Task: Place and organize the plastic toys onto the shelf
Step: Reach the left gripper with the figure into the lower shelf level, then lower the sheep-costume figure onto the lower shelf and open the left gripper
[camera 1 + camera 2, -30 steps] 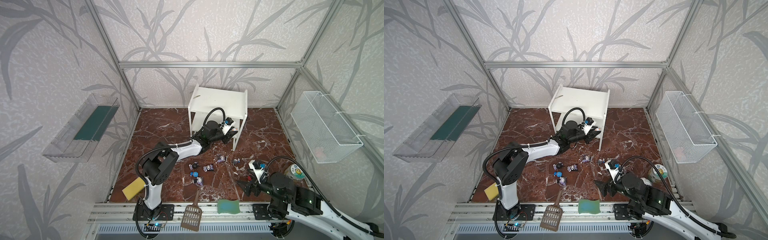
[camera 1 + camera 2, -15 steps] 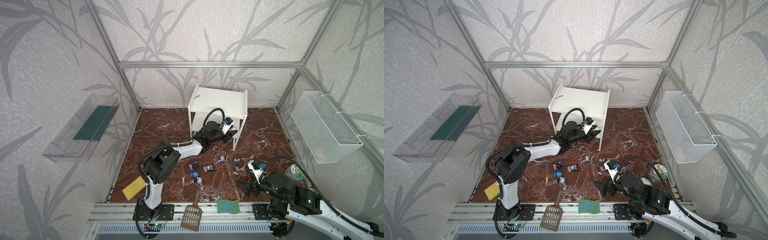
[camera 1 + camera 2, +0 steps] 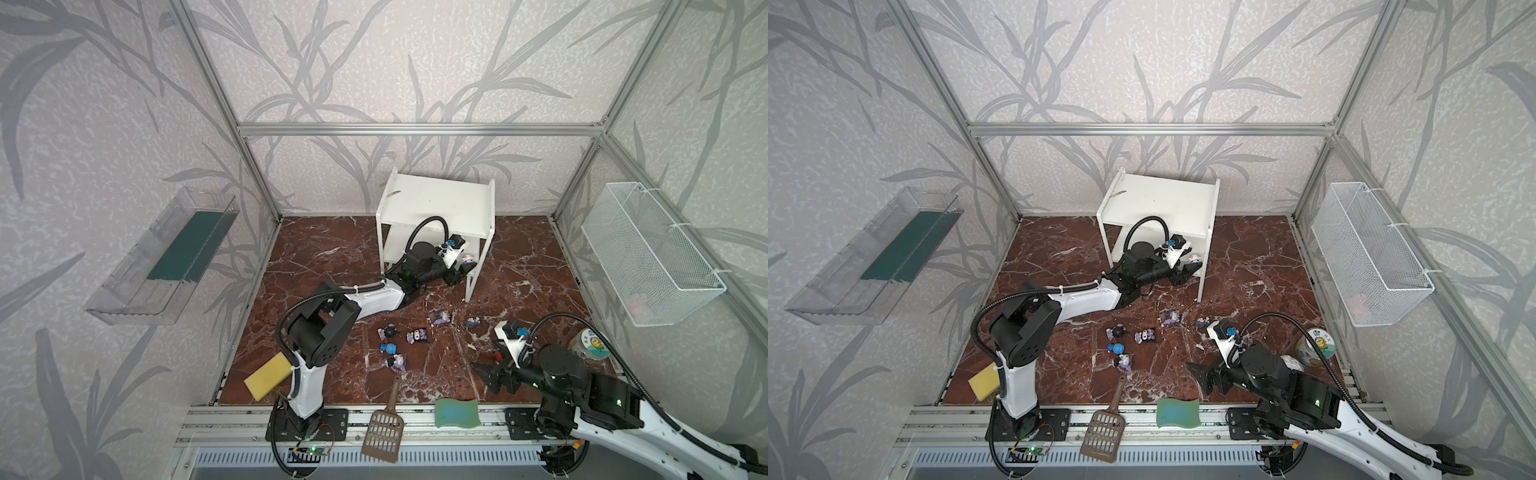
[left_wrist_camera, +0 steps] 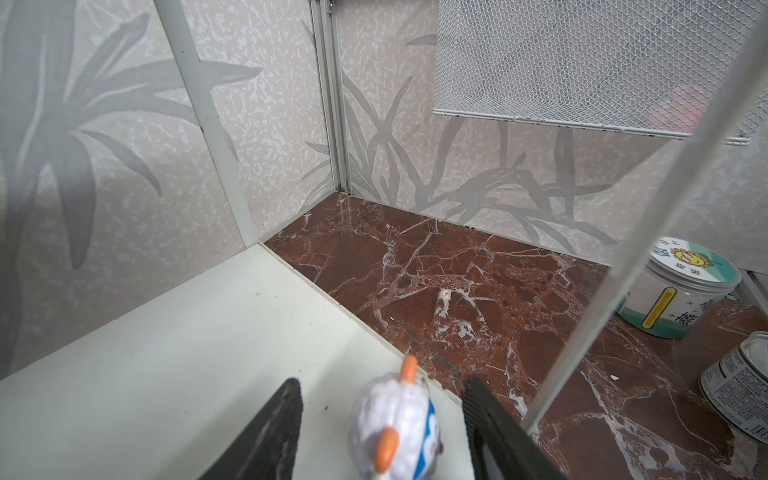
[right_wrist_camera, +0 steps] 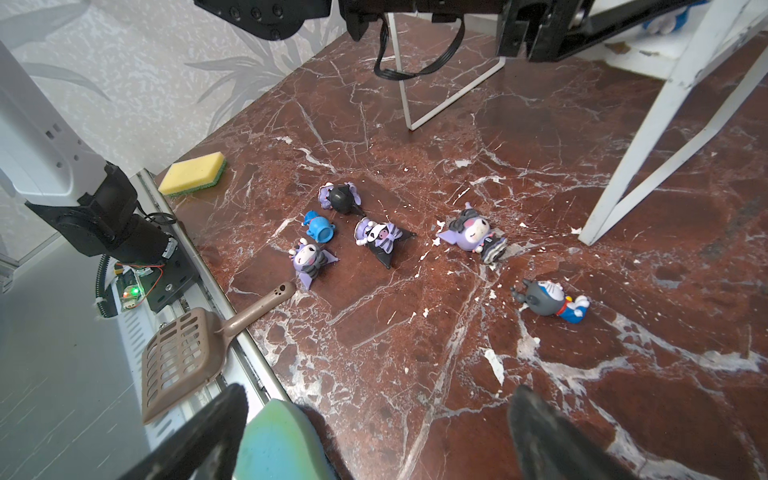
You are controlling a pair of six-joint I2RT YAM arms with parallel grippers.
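The shelf (image 3: 440,199) (image 3: 1163,199) is a white two-tier rack at the back middle. My left gripper (image 4: 381,386) (image 3: 465,266) reaches over its lower board (image 4: 166,353), open. A white-headed toy with orange horns (image 4: 395,419) (image 3: 468,258) (image 3: 1194,258) stands on that board between the fingers, with a gap on each side. Several plastic toys lie on the floor: purple-black ones (image 5: 384,239) (image 5: 471,230) (image 5: 309,259) (image 5: 340,198), a blue one (image 5: 319,226) and a grey-headed one (image 5: 548,301). My right gripper (image 5: 379,395) (image 3: 486,376) hovers open and empty near the front right.
A green wavy sponge (image 3: 457,412) and a brown scoop (image 3: 384,432) lie at the front edge, and a yellow sponge (image 3: 268,376) at the front left. A wire basket (image 3: 648,253) hangs on the right wall and a clear tray (image 3: 166,257) on the left wall. A jar (image 3: 590,343) stands at the right.
The left gripper's jaws have spread apart around the white-headed toy, which now stands free on the lower board. The right arm has not moved.
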